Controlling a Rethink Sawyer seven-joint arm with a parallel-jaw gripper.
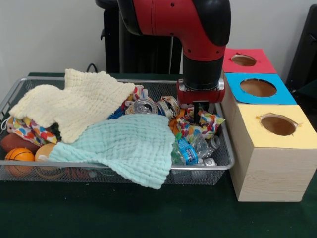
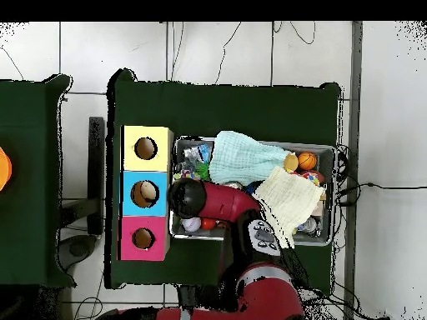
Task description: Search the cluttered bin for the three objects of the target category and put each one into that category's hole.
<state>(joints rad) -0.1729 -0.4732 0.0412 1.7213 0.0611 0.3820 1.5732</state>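
Note:
The wire-mesh bin [image 1: 99,166] holds a pile of clutter. My gripper [image 1: 198,118] reaches straight down into the bin's right end and looks shut on a bunched dotted fabric piece [image 1: 207,124]. A second dotted fabric piece [image 1: 27,130] lies at the bin's left end, partly under the cream waffle cloth [image 1: 74,101]. A third is not visible. The yellow-faced box's hole [image 1: 278,125] is just right of the bin, at the near end of the row of boxes. In the overhead view the arm [image 2: 200,200] hides the gripper; the yellow hole [image 2: 145,148] shows there.
A mint-green waffle cloth [image 1: 129,144] drapes over the bin's front rim. Crushed cans [image 1: 144,105], a plastic bottle [image 1: 188,151] and orange balls [image 1: 19,156] lie among the clutter. The blue-faced box's hole [image 1: 258,88] and the red-faced box's hole [image 1: 243,60] lie behind the yellow one.

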